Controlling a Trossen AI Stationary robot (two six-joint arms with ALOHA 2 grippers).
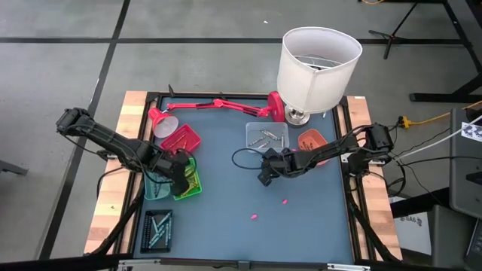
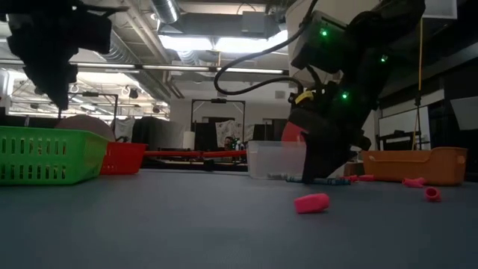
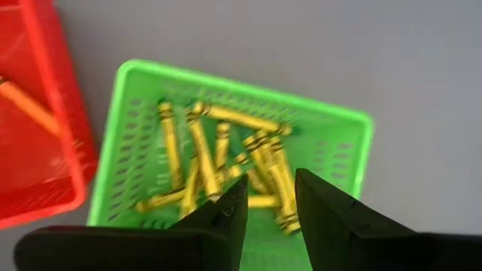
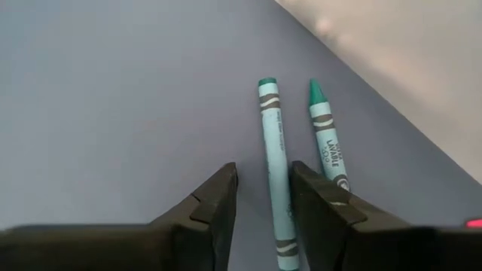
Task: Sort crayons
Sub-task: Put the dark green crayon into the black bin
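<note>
— Can you read anything on those crayons?

— Only on one. By the right gripper (image 4: 263, 197) lie two slim paper-wrapped teal crayons (image 4: 276, 173) side by side on the matte blue-grey table mat (image 1: 301, 218), not touching. The shorter one's label seems to say "LAVABLE"; the longer one shows only dark wavy bands. That longer crayon runs down between the two dark fingers, which stand a little apart around it, not pinching it as far as I can see.

— And the left side?

— The left gripper (image 3: 269, 202) hangs over a bright green perforated plastic tray (image 3: 130, 98), jaws narrowly parted and holding nothing. In the tray there's a heap of yellow crayons (image 3: 205, 154) with dark bands, roughly ten, too tangled to count exactly. Next to it a red mesh plastic tray (image 3: 45, 192) holds one orange crayon (image 3: 26, 105).

— Anything else on the table?

— A clear plastic box (image 1: 267, 135) with a few grey sticks, an orange tray (image 1: 310, 140), a teal tray (image 1: 156, 186), a dark tray (image 1: 157, 229) of pale sticks, and small stubby pink bits (image 2: 311, 202) scattered about; I count about five. Also a white fabric lampshade (image 1: 318, 64) and a red jointed desk lamp (image 1: 218, 104).
</note>
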